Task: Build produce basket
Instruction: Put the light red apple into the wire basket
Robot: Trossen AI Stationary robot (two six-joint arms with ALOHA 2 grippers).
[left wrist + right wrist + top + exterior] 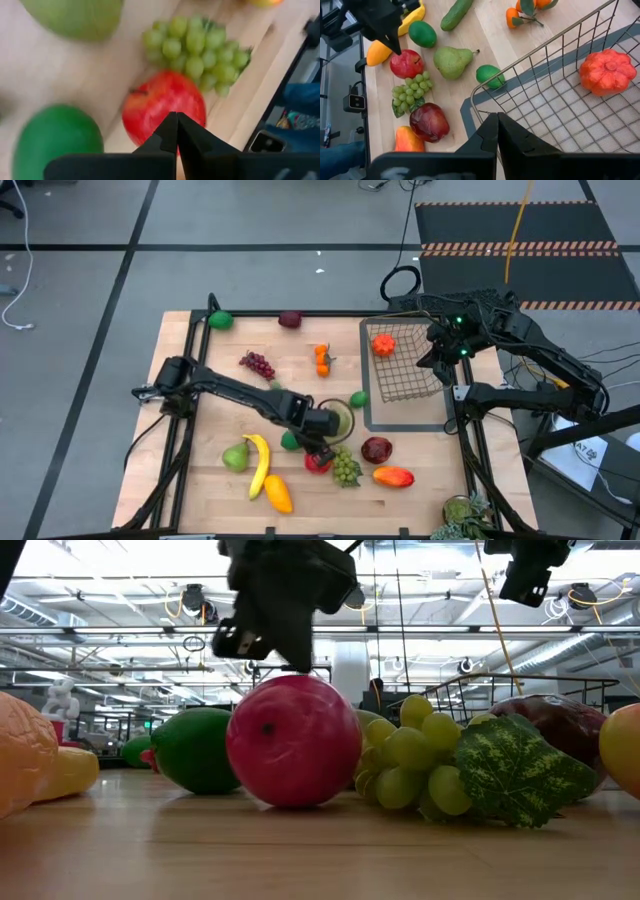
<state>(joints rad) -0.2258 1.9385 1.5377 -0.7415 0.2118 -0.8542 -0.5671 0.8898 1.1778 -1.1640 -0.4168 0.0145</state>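
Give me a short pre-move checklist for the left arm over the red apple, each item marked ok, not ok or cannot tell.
1. Left gripper lined up over the red apple: ok.
2. Fingers open enough to take the apple: not ok, they are shut together.
3. Room around the apple: not ok, the green grapes lie close against it and a lime sits just beside it.
4. Wire basket has room: ok, only an orange-red fruit lies in it.
5. Right gripper clear of the drop spot: not ok, it hangs shut over the basket's rim.
6. Fingers touching the apple: cannot tell.
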